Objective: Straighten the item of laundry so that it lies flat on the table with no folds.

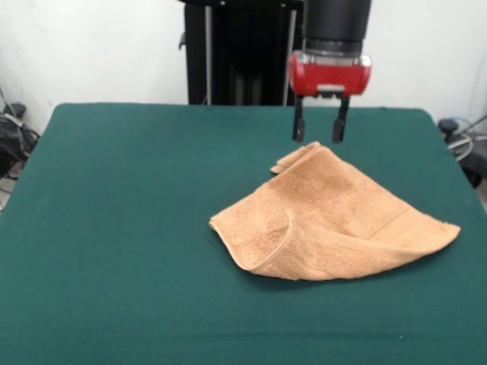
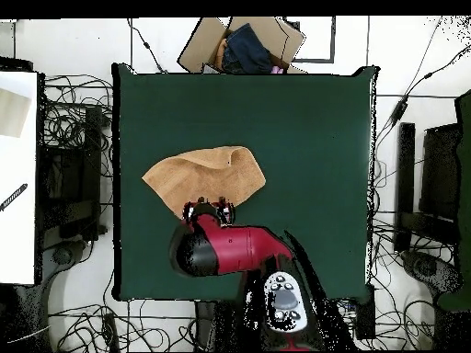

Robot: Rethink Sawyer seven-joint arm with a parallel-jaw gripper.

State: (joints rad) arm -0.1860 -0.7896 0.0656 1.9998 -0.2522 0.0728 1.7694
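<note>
Nearest the camera in the front view: the folded front lip of the towel (image 1: 335, 220), a thick doubled edge curling up at lower centre of the frame, w/ a woven band stripe just visible on the flap below it. Towel sits centre-right of that frame on the green counter (image 1: 122, 228), heaped into a rough triangle: long point running to the right, blunt corner to the left, small tongue of cloth poking out at the top toward the claw. Not flat; at least one layer is folded over another. In the overhead view it lies left of centre (image 2: 204, 176), wide fan shape, one raised crease at its right side.

Handling, as a guess: terry cloth, so soft, limp, light, no stiffness at all. Won't slip much on a felt-like top; prob. drags and bunches if pushed, so better lifted and pulled. Not fragile. Best hold looks like a free corner or single-layer edge — the top tongue right under the claw, or the far-right point — pinching one layer only, else the fold travels along.

Claw (image 1: 320, 141) hangs just above the towel's top tongue, its two dark fingers spread apart, holding nothing, cloth not touched as far as can be seen. Overhead shows it (image 2: 210, 210) at the towel's lower edge.

Beyond the counter: cardboard box (image 2: 241, 43) at top of overhead frame, cables on the floor all round.
</note>
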